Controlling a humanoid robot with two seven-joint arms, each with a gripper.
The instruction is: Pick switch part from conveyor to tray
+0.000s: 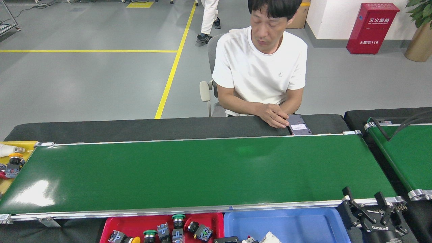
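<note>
The conveyor (202,172) is a long glossy green belt with silver rails, and no switch part lies on it. A white switch part (271,237) shows at the bottom edge, inside the blue tray (297,224). Just left of it, only a dark sliver of my left gripper (225,240) peeks in at the bottom edge, so its jaws cannot be read. My right gripper (362,199) stands open and empty just right of the blue tray, at the belt's near right corner.
A red tray (135,223) left of the blue one holds several push-button parts. A yellow tray (20,145) with parts sits at the belt's far left end. A second green belt (411,158) is on the right. A seated person rests a hand (275,118) by a phone (298,127) behind the conveyor.
</note>
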